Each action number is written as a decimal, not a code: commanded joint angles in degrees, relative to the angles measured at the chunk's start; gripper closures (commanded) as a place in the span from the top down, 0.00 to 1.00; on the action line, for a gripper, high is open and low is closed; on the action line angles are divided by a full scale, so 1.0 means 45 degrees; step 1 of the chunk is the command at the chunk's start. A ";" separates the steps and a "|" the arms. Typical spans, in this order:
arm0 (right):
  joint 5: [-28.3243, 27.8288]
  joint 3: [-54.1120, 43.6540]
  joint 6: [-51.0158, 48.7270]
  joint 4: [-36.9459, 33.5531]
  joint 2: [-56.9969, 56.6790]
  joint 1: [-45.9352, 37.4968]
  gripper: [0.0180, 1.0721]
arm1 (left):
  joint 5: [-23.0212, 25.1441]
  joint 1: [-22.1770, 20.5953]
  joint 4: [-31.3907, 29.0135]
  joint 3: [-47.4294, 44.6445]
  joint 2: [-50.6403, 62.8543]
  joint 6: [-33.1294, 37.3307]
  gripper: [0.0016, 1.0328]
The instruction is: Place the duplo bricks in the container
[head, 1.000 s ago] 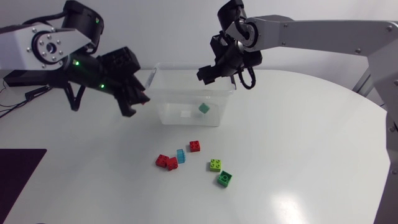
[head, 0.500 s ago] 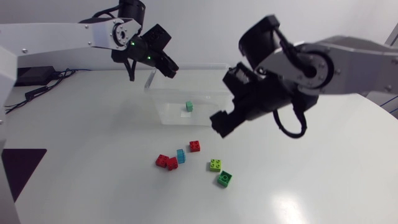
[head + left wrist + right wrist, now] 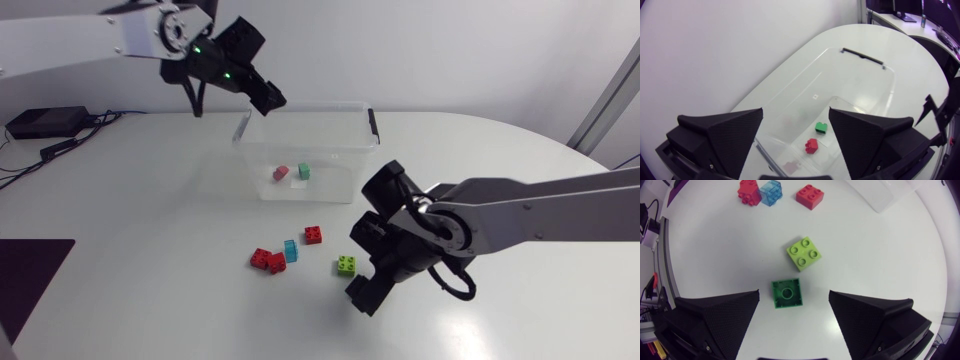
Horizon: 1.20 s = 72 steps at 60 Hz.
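— What does everything stand on?
— A white table [image 3: 140, 220] with a rounded edge, evenly lit, with soft shadows.
— And behind it?
— A plain pale wall [image 3: 470, 50]. At the table's far left lies a black box [image 3: 45, 122] with dark cables [image 3: 60, 148].

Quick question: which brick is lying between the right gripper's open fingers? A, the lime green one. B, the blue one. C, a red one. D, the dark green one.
D: in the right wrist view the dark green brick lies on the table between the open fingers of the right gripper. The lime green brick sits farther ahead of it.
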 commanded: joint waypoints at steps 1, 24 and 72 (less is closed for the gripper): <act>-0.0111 -0.0383 -0.0254 0.0331 0.0549 0.0227 0.94 | 0.0427 -0.0016 -0.0698 -0.1253 -0.2289 0.0685 0.95; 0.0455 -0.0598 -0.0254 0.0487 -0.0037 0.0559 0.27 | 0.0661 -0.0094 -0.1401 -1.0999 -0.6273 0.6466 0.95; 0.0377 0.7117 0.0586 -0.2287 -0.0135 -0.0828 0.28 | 0.0602 -0.1559 0.1177 -1.0335 -0.0648 0.9474 0.33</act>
